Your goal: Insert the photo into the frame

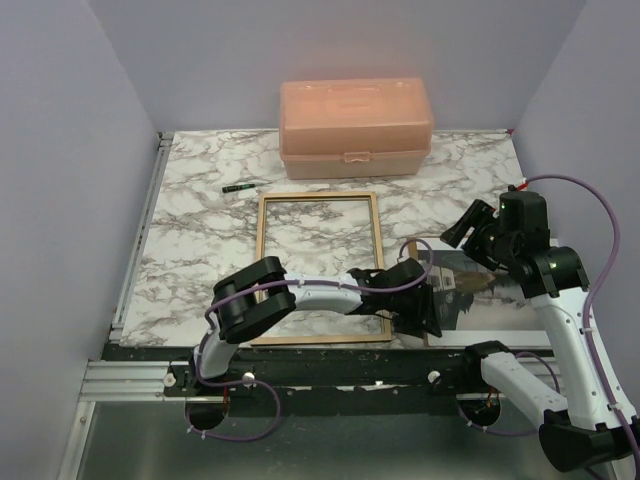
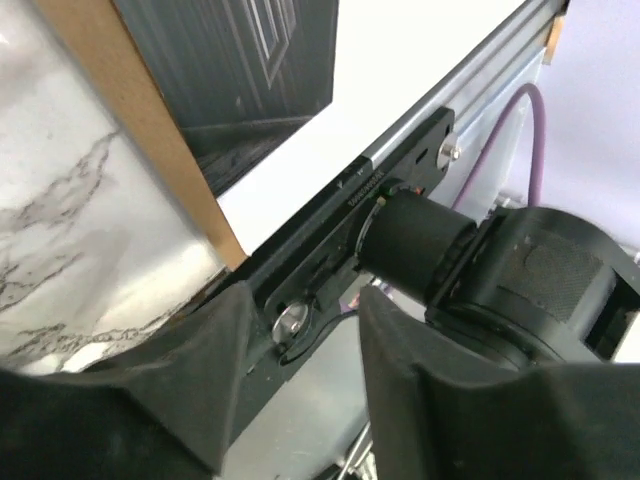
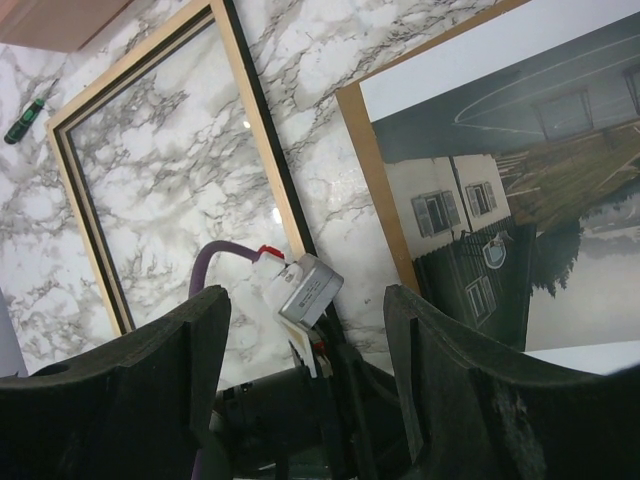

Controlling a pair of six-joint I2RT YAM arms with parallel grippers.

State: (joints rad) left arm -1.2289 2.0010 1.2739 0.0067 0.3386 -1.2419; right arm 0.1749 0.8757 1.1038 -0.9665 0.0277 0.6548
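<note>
Reaching for the photo [image 1: 478, 290], frame [image 1: 320, 196] not yet filled
Frame lies back-up mid-table; left gripper [image 1: 428, 318], jaws partly apart and empty, is at the photo's near left edge; photo rests face-up on a brown board [image 3: 372, 190] beside the frame; right gripper [image 1: 462, 228] hovers wide, empty. Next likely needs a thin edge pinch; lettering on the black plate [image 2: 400, 165] is unreadable

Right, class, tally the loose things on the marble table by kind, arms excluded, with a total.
Translucent peach plastic lidded box: 1
Small green pen-like stick: 1
Light wood rectangular picture frame with clear pane: 1
Glossy grey landscape photo print: 1
Brown fibreboard backing panel: 1
Total: 5
</note>
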